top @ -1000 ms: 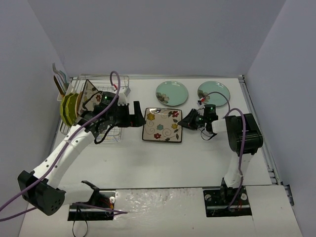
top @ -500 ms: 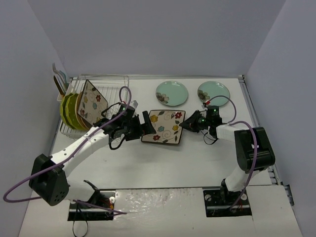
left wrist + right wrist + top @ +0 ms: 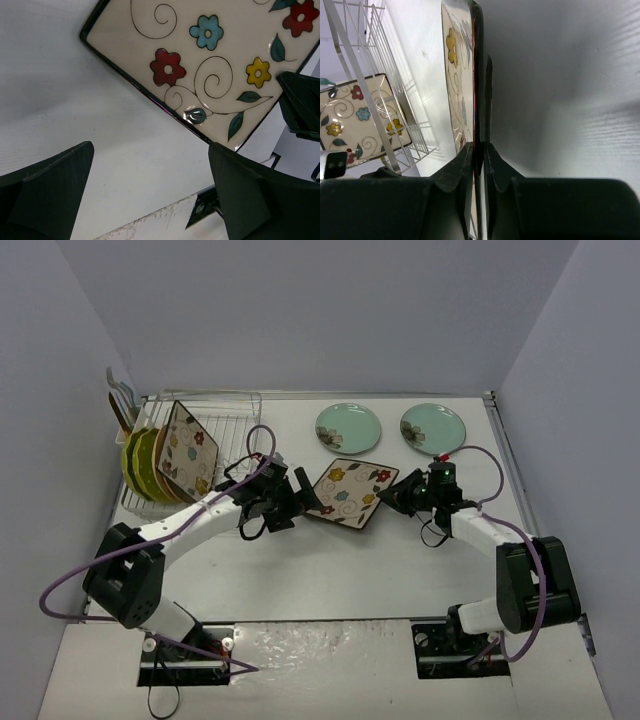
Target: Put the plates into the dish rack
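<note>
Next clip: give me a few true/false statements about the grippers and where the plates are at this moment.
1. The right gripper is clamped on the edge of the square floral plate. True.
2. The left gripper is shut on that plate too. False: it is open, and the plate's rim lies beyond its fingers.
3. Both teal plates stand in the dish rack. False: they lie flat on the table.
4. A second square plate stands in the dish rack. True.
</note>
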You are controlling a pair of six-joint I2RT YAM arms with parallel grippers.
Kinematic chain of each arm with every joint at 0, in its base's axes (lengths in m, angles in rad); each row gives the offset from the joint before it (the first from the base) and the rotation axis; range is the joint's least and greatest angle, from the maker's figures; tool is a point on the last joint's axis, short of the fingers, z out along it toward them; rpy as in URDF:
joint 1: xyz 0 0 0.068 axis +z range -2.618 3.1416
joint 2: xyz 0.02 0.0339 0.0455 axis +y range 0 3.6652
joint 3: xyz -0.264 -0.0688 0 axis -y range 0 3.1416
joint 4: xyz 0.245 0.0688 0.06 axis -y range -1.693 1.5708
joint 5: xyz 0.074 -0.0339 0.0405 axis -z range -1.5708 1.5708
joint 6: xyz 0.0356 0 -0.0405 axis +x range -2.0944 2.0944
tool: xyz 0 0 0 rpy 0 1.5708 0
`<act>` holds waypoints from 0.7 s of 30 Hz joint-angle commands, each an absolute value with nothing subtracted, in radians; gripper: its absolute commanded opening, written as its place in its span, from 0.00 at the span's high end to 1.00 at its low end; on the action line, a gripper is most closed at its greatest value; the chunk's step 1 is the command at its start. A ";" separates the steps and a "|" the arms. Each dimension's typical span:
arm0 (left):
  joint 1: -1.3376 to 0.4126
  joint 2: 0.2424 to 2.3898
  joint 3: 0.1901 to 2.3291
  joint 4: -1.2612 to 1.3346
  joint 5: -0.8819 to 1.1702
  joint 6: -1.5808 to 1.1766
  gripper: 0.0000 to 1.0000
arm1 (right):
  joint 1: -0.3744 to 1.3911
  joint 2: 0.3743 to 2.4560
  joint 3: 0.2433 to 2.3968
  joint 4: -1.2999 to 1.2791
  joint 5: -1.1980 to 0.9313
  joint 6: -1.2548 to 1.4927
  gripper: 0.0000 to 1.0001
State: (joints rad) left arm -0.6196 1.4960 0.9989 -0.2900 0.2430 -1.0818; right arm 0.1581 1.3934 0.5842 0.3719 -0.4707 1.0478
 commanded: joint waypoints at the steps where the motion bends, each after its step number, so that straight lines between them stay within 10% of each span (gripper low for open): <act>1: -0.633 1.548 1.031 -0.168 0.276 -1.178 0.03 | 0.164 1.268 0.582 0.461 -0.440 1.187 1.00; 21: -0.654 1.751 1.078 0.030 0.268 -1.340 0.04 | 0.254 1.178 0.491 0.483 -0.391 1.335 1.00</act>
State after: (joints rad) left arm -0.6491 1.7572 1.0248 -0.0805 0.2842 -1.2720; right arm 0.2359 1.2373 0.4654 0.3326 -0.3560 1.2669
